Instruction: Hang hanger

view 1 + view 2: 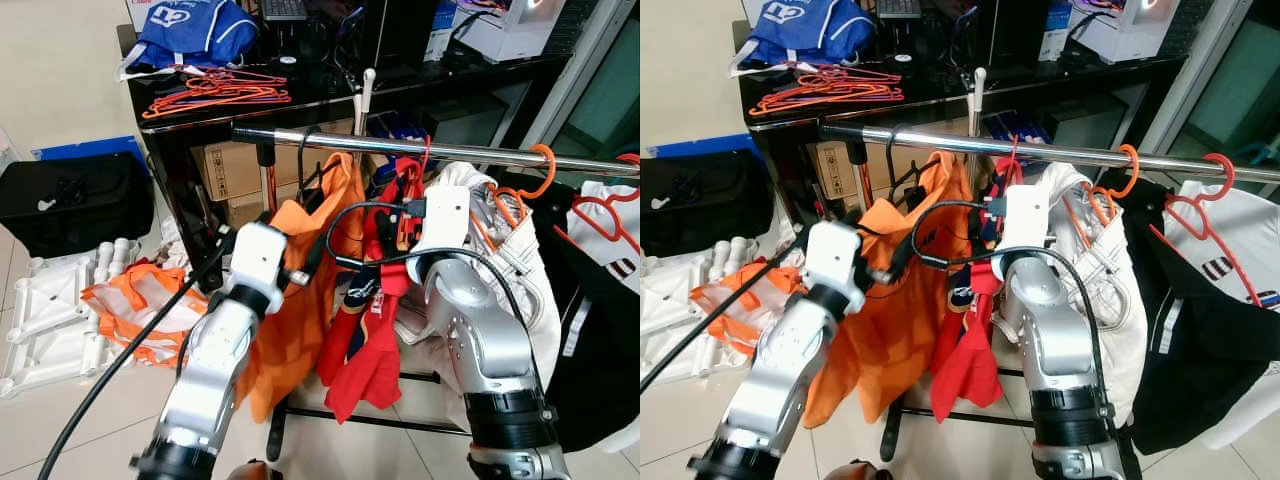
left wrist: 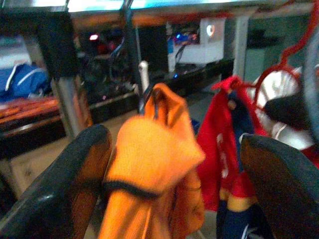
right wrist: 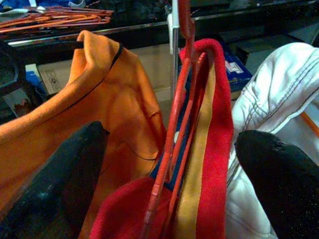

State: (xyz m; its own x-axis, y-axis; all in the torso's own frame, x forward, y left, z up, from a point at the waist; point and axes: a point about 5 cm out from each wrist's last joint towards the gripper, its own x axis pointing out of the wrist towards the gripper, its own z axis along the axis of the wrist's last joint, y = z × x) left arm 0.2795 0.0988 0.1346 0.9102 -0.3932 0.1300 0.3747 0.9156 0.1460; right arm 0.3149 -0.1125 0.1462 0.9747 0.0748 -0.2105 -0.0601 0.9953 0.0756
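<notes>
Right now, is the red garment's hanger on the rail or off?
On: the red hanger hooks over the metal rail; the open right gripper straddles the red garment.

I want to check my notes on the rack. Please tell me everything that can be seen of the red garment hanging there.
The red garment is soft cloth, mostly red with dark blue parts and a yellow band along one edge. It hangs limp on a red hanger from the metal rail, between the orange garment and the white garment, touching both. The right gripper is open with its fingers on either side of it, not closed on it.
</notes>
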